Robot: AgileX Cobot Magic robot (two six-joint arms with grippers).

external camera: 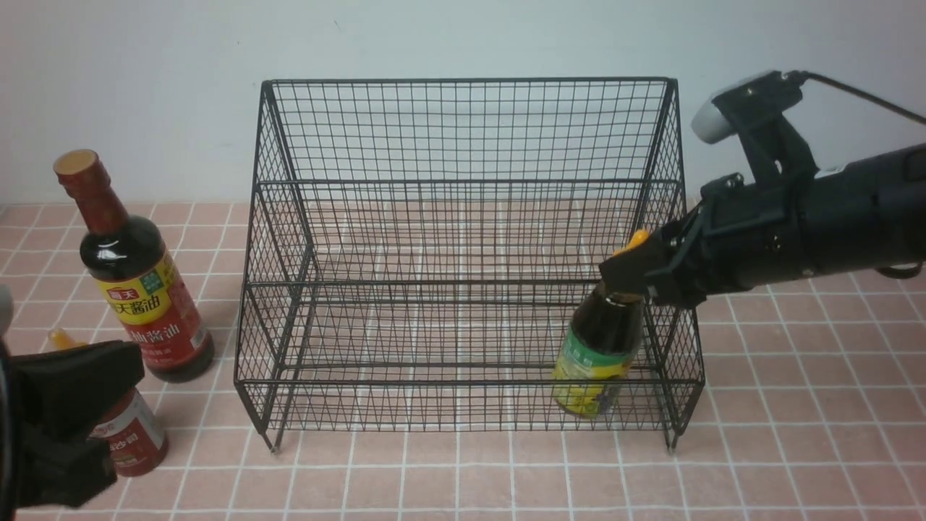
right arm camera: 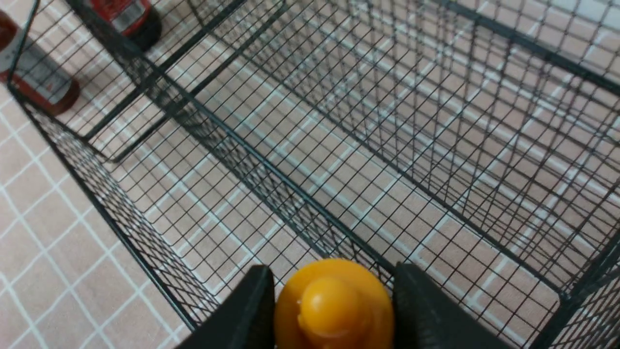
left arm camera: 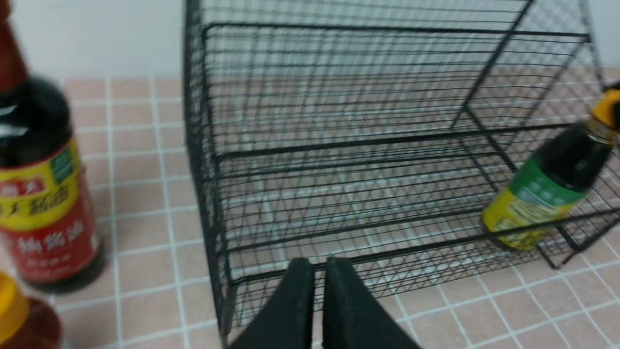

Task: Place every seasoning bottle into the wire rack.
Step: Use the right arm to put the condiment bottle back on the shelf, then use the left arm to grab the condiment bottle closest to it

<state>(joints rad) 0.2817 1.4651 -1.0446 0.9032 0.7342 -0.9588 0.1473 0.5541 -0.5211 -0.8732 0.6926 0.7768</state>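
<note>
We see the pink tiled counter (external camera: 796, 449) carrying the black wire rack (external camera: 463, 79). The tall soy-sauce bottle (external camera: 145, 297) stands outside the rack, to its left. The orange-capped dark bottle (external camera: 597, 354) leans inside the rack's front tier at the right end, our right jaws pinching its cap. The small red-sauce bottle (external camera: 134, 438) stands on the counter by our left jaws, which are pressed together.

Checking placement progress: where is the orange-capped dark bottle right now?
Front view: the orange-capped bottle leans inside the wire rack, in its lowest front tier at the right end, its cap held by the right gripper.
</note>
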